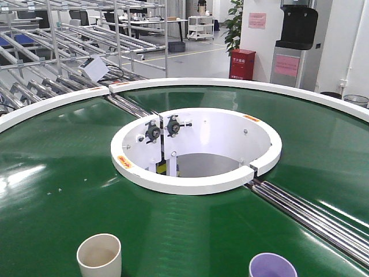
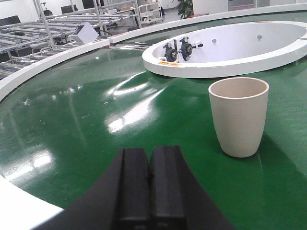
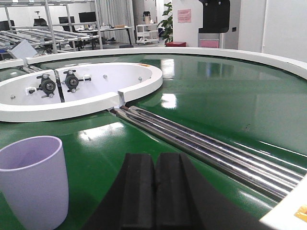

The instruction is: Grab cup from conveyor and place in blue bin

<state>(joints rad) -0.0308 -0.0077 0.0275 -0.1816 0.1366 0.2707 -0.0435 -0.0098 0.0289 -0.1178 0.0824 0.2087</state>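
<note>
the cream cup (image 2: 238,117) and purple cup (image 3: 31,179) are standing on the conveyor (image 2: 96,110), not grabbed yet. the left gripper (image 2: 149,165) and right gripper (image 3: 154,167) are both pressing together, empty. i think 1 is needing to open next.

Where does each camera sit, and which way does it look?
Front view: high above the near side of the conveyor, looking down across it to the well; no robot part shows.
Left wrist: low over the conveyor, behind the shut left gripper, facing the beige cup.
Right wrist: low, behind the shut right gripper, facing the rollers, purple cup at left.
Shared: the well in all; each cup also in the front view.
</note>
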